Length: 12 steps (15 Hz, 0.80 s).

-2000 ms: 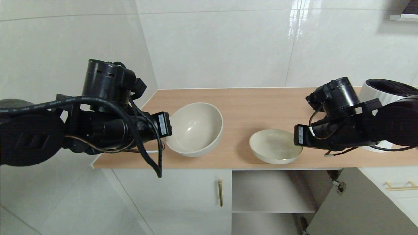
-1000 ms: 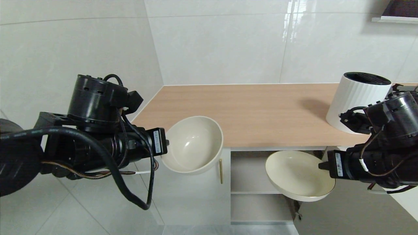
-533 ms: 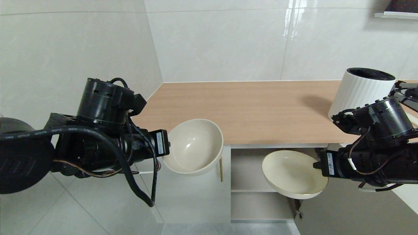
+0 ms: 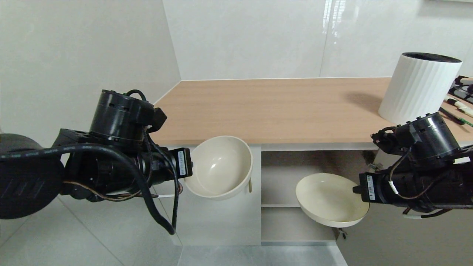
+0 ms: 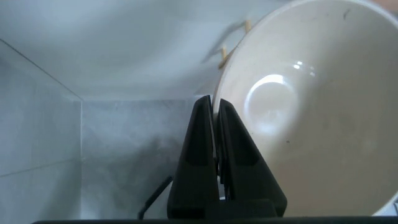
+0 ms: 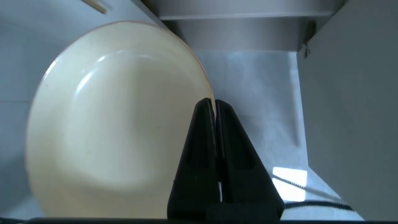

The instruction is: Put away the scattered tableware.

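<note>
On my left I am pinching the rim of the deep bowl (image 4: pixel 221 168) with my left tool (image 4: pixel 187 167). Its two fingers are pressed together on the wall, one inside and one outside, so the bowl is hanging out sideways from the tool with its mouth tipped toward me. I am carrying it off the table (image 4: pixel 277 111), in the air in front of the closed cabinet door and its gold handle (image 4: pixel 250 186). That thin-edge grip is, I judge, the only way narrow fingers can take so wide a thing.

In the middle, the open cabinet (image 4: pixel 281 177) is showing a shelf (image 4: pixel 277 205) below the table edge, and I am taking it to be where the tableware is going. I am holding the shallow bowl (image 4: pixel 327 199) right before that opening, lower than the table and about level with the shelf, hollow side up. My right tool (image 4: pixel 357 190) is clamping its rim the same way, fingers closed on the edge from the right. This is leaving the bowl's opposite side free to go in first.

Farther right, a white ribbed container (image 4: pixel 419 87) is standing on the table, well apart from both bowls, with some utensils (image 4: pixel 458 103) lying beside it.
</note>
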### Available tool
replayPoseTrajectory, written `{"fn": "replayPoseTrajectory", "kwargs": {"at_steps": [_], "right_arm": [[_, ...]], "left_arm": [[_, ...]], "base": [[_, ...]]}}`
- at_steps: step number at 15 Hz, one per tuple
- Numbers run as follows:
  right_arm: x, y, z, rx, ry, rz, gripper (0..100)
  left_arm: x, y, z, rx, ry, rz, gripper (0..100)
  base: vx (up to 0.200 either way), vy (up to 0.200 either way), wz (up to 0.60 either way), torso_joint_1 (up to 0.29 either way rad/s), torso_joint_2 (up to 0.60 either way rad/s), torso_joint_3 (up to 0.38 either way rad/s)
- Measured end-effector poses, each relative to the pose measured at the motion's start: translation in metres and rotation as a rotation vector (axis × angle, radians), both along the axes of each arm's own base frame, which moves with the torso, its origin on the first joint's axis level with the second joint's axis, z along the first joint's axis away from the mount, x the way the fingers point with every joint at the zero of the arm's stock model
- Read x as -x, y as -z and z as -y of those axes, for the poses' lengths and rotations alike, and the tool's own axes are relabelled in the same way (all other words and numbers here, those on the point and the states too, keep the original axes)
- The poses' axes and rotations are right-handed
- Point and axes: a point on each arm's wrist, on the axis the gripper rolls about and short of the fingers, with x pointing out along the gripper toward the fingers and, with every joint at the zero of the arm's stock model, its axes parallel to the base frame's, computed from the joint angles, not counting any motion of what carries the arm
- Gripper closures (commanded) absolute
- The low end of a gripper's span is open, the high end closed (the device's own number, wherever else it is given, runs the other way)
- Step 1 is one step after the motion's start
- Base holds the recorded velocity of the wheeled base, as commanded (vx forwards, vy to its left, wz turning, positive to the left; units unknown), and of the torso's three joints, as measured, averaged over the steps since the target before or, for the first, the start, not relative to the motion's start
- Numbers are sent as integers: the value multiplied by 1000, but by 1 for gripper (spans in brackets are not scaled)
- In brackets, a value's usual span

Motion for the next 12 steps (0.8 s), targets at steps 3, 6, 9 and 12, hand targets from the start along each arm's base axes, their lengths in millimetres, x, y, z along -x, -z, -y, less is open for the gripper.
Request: {"fn": "replayPoseTrajectory", "kwargs": {"at_steps": [3, 6, 9, 12], "right_arm": [[-1, 1, 0, 4, -1, -3, 100], [-2, 3, -1, 10, 1, -11, 100], [-3, 5, -1, 13, 1, -15, 100], [-3, 6, -2, 16, 0, -21, 100]], "left_arm": [[0, 0, 0, -1, 0, 0, 100], [-1, 1, 0, -1, 0, -2, 100], [-1, 2, 1, -3, 0, -6, 100], [-1, 2, 1, -5, 0, -8, 100]], "base": [[0, 0, 0, -194, 474, 284], [0, 0, 0, -178, 465, 286], [0, 0, 0, -162, 456, 289], [0, 0, 0, -129, 401, 264]]}}
